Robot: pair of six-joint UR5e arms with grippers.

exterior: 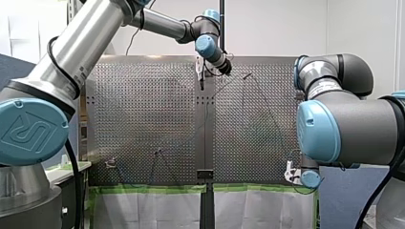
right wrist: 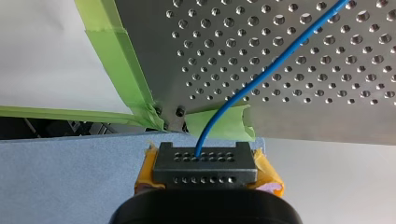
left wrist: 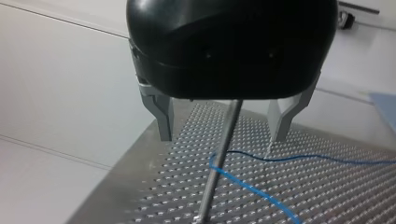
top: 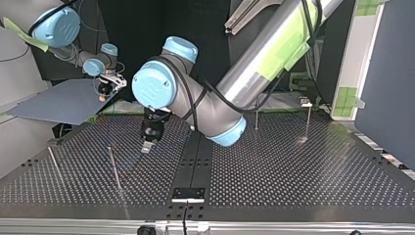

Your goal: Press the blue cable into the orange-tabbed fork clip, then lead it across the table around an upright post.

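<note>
The thin blue cable (right wrist: pixel 261 74) runs from a black end block (right wrist: pixel 205 163) over the perforated table. My right gripper (right wrist: pixel 205 170) is shut on that block with its yellow pads (right wrist: pixel 268 175), just off the table's taped corner (top: pixel 104 92). My left gripper (left wrist: pixel 219 137) stands open over the far middle of the table (exterior: pixel 201 82). Its metal fingers (left wrist: pixel 161 119) hold nothing. A thin upright post (left wrist: pixel 223 154) shows between them, and the cable (left wrist: pixel 243 183) bends around it. A small clip (exterior: pixel 111 163) sits near the front view's left.
More thin posts stand on the table: one at the top view's left (top: pixel 54 164) and two at its right (top: pixel 256 115) (top: pixel 307 120). Green tape (right wrist: pixel 112 56) lines the table's edge. A blue-grey board (top: pixel 63 100) lies beside the table under my right gripper.
</note>
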